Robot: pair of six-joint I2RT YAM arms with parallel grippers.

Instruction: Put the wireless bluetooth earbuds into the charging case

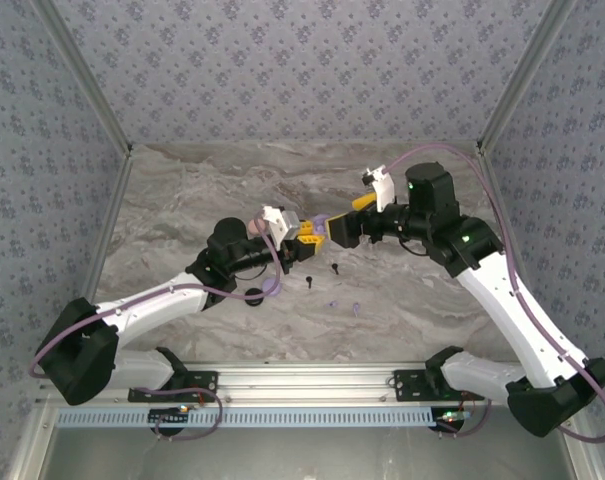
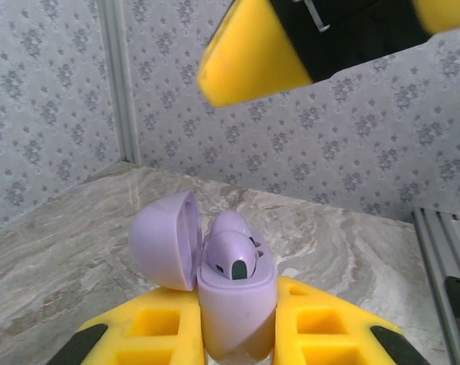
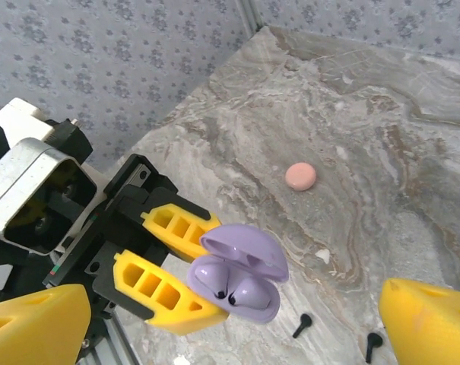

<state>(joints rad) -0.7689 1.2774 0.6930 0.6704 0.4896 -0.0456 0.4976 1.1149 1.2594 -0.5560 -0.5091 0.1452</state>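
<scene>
Marble tabletop (image 3: 366,114); glossy lavender earbuds (image 3: 249,290) (in case (image 3: 241,247))

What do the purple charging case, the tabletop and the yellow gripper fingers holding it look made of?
Charging case: likely smooth satin plastic, soft highlights on its lid.
Tabletop: marble-look surface with grey-brown veining; real stone or printed laminate, cannot tell.
Yellow fingers: probably matte plastic, moulded or printed, with open pockets.
</scene>
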